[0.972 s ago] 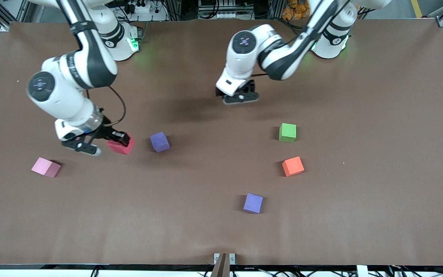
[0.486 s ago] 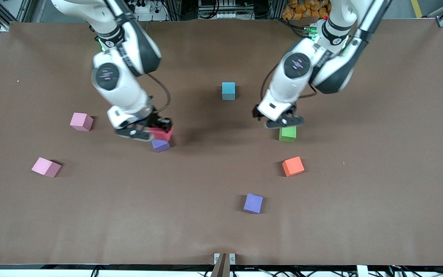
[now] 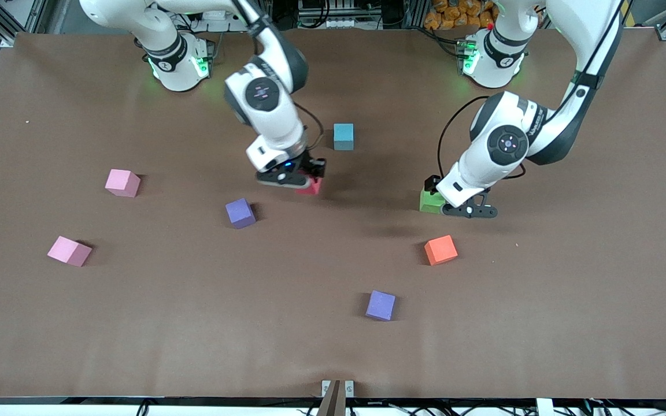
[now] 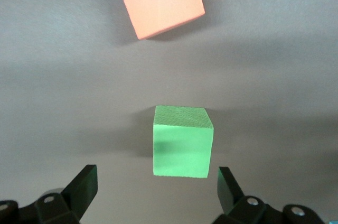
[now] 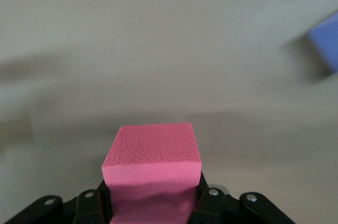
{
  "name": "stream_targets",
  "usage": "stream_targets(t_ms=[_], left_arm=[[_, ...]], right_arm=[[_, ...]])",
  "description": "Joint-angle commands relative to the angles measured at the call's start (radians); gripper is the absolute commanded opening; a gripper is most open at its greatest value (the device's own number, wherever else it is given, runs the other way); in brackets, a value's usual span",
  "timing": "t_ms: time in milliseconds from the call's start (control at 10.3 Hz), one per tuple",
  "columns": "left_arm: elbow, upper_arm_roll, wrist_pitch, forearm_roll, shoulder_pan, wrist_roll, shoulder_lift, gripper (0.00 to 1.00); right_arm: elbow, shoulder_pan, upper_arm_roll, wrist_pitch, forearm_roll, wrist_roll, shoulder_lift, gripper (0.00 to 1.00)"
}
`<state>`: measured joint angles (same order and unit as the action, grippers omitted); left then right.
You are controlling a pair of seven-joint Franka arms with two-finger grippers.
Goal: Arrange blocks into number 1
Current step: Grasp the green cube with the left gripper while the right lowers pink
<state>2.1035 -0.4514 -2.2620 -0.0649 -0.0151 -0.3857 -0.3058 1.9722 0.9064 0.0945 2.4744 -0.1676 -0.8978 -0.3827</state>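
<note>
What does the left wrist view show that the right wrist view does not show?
Only the left wrist view shows the green block on the table, below the open fingers of the left end effector, with the orange block nearby. Only the right wrist view shows the red block clamped in the right end effector and a purple block. Both show the brown table.

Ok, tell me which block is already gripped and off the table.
The red block, clamped in the right gripper above the table between the light blue block and a purple block. The left gripper is open above the green block.
</note>
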Motion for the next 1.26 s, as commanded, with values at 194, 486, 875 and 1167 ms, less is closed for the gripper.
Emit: stream_targets(t_ms=[194, 486, 875, 1167], left_arm=[[0.049, 0.003, -0.120, -0.023, 0.007, -0.013, -0.071, 1.00], [0.058, 0.005, -0.152, -0.023, 0.014, -0.018, -0.093, 1.00], [0.059, 0.005, -0.166, -0.023, 0.020, -0.038, -0.121, 0.56], [0.059, 0.004, -0.168, -0.023, 0.024, -0.041, -0.121, 0.00]], right_arm=[[-0.088, 0.117, 0.013, -0.005, -0.021, -0.079, -0.113, 0.44], [-0.093, 0.173, 0.011, -0.003, -0.052, -0.079, -0.137, 0.44], [-0.084, 0.200, 0.011, -0.014, -0.053, -0.081, -0.143, 0.44], [-0.073, 0.200, 0.011, -0.015, -0.052, -0.082, -0.148, 0.44]])
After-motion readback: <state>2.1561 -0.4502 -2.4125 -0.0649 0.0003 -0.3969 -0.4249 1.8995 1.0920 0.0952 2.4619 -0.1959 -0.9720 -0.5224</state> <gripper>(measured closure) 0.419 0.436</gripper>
